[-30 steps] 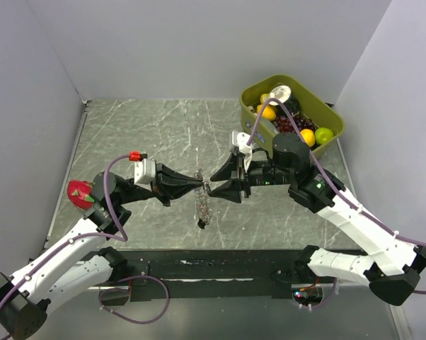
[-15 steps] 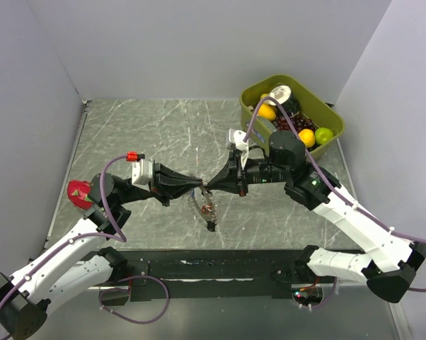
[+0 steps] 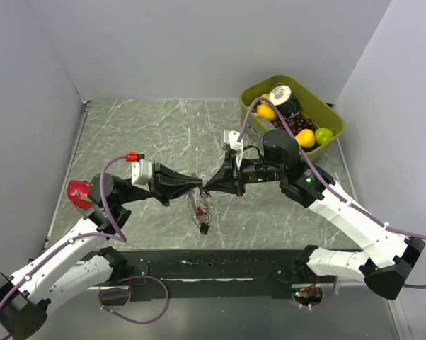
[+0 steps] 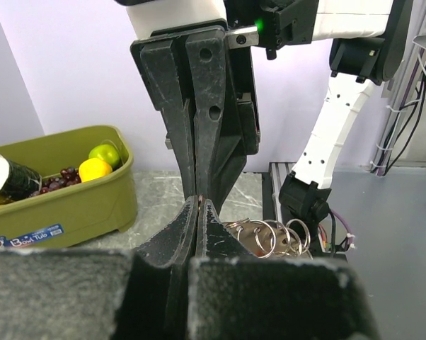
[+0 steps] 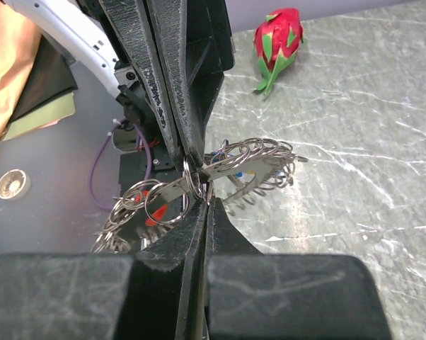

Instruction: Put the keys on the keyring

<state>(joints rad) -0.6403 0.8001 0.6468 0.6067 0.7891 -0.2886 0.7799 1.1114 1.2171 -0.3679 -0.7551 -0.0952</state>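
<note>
My two grippers meet tip to tip above the middle of the table. The left gripper (image 3: 200, 185) (image 4: 197, 202) is shut, and a thin metal edge shows between its tips. The right gripper (image 3: 209, 187) (image 5: 206, 199) is shut too, pinching metal where a key's small ring and blade cross. Below the tips hangs the keyring (image 3: 202, 207), a coiled grey ring (image 5: 264, 151) with the keys bunched on small rings (image 4: 269, 236). A red key head (image 5: 151, 216) and a blue one (image 5: 259, 172) show. Which piece each jaw pinches is hard to tell.
An olive bin (image 3: 335, 117) (image 4: 71, 202) of fruit stands at the back right, behind the right arm. A red dragon fruit (image 3: 78, 191) (image 5: 277, 39) lies at the left beside the left arm. Grey walls close in the marble table (image 3: 156, 134).
The right gripper has gone from open to shut and slid left against the left tips. The hanging bunch swung a little; the left gripper stayed shut and in place.
</note>
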